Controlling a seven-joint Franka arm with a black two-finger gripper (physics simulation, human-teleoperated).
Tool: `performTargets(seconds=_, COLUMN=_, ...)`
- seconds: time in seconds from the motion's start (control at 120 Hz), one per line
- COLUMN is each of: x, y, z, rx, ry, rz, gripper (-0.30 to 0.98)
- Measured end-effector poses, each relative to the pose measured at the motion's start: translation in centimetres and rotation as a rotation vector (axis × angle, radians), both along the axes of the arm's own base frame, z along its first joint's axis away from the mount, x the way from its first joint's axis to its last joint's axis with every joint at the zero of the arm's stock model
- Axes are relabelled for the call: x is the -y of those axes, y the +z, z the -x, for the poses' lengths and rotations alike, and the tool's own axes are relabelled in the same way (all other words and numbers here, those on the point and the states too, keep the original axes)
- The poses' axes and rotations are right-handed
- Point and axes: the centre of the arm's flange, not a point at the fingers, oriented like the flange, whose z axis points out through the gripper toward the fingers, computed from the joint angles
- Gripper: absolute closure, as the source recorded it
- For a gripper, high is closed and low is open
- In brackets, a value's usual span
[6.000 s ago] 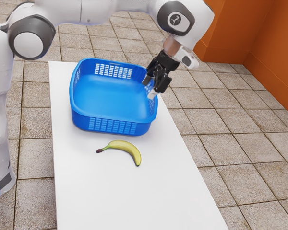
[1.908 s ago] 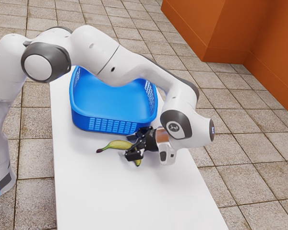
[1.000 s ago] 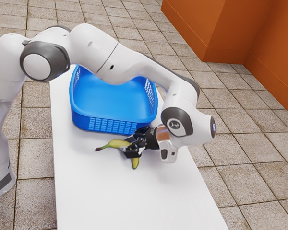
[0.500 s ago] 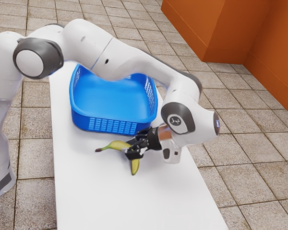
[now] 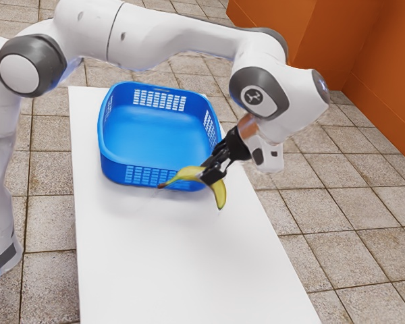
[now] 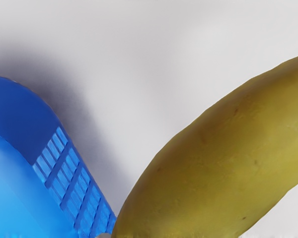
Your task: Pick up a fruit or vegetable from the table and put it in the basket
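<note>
1. Currently, my white arm (image 5: 175, 37) reaches across from the exterior view's left and bends down to the pincer, so I have a clear look at the work from back here.
2. The white table (image 5: 162, 270) lies beneath the pincer, with a gap of air between it and what I'm carrying.
3. The blue basket (image 5: 131, 165) stands on the table just beside the pincer and lower than it. Its floor looks bare to me, so the placing is what's left.
4. The pincer (image 5: 210, 171) is pinching the banana around its middle, one finger on each side.
5. The banana (image 5: 219, 194) is in the pincer's grasp, its stem end reaching out one way and its other end drooping the opposite way. Picking up is done; I judge I'm past halfway, with a short carry over the rim, a lowering and a release remaining. I can't tell whether any of it overhangs the basket.
6. Above the pincer, a small round emblem (image 5: 254, 95) marks the arm's dark joint cover; I can read no lettering on it.
</note>
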Motion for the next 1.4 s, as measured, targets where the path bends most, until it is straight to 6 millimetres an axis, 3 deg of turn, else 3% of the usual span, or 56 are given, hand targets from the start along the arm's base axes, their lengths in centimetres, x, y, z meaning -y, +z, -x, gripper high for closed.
performTargets(seconds=0.225, x=-8.1, y=6.1, z=-0.3, rx=0.098, ry=0.157, rz=0.023, gripper=0.61)
performTargets(seconds=0.433, x=-14.1, y=8.6, z=0.9, rx=0.129, ry=0.287, rz=0.044, gripper=0.61)
performTargets(seconds=0.583, x=-17.3, y=7.7, z=2.3, rx=0.091, ry=0.364, rz=0.059, gripper=0.61)
performTargets(seconds=0.892, x=-23.6, y=2.3, z=3.5, rx=-0.043, ry=0.507, rz=0.077, gripper=0.60)
performTargets(seconds=1.3, x=-32.1, y=1.4, z=4.9, rx=-0.041, ry=0.669, rz=0.080, gripper=0.60)
performTargets(seconds=1.4, x=-33.6, y=1.7, z=5.3, rx=-0.026, ry=0.698, rz=0.086, gripper=0.33)
